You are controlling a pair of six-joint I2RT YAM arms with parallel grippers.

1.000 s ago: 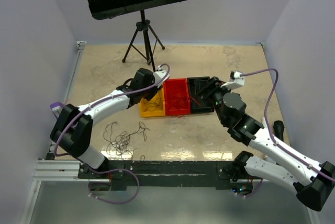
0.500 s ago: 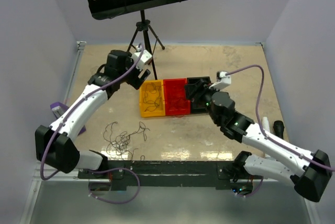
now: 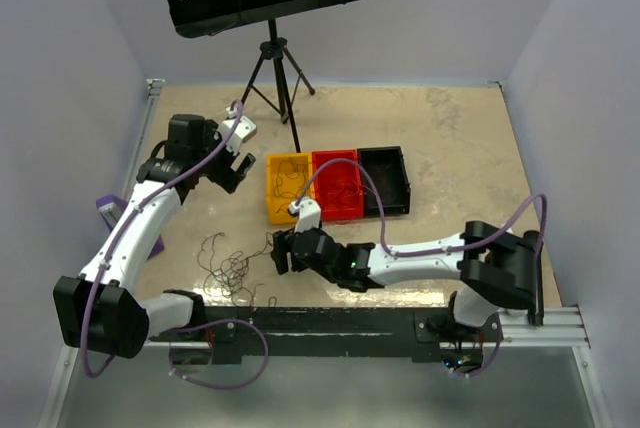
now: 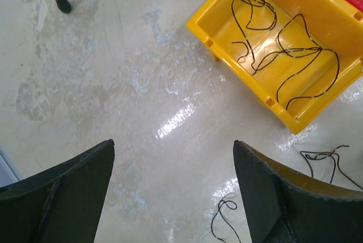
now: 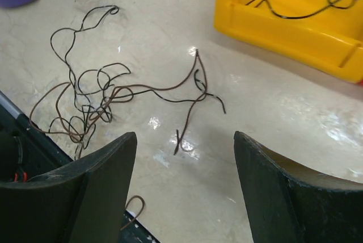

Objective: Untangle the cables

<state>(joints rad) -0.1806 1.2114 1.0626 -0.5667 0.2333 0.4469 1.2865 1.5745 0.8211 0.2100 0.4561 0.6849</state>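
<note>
- Top view: tangled cables (image 3: 235, 266) lie just left of the right gripper (image 3: 280, 253); the left gripper (image 3: 228, 170) hangs left of the yellow bin (image 3: 290, 216).
- Left wrist: jaws apart, empty; black cables (image 4: 283, 55) in the yellow bin (image 4: 227, 16), ahead-right.
- Right wrist: jaws apart, empty; tangled cables (image 5: 91, 98) ahead-left.

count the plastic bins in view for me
3, side by side in a row: the yellow bin on the left, the red bin in the middle, the black bin on the right. None seems hidden.
</note>
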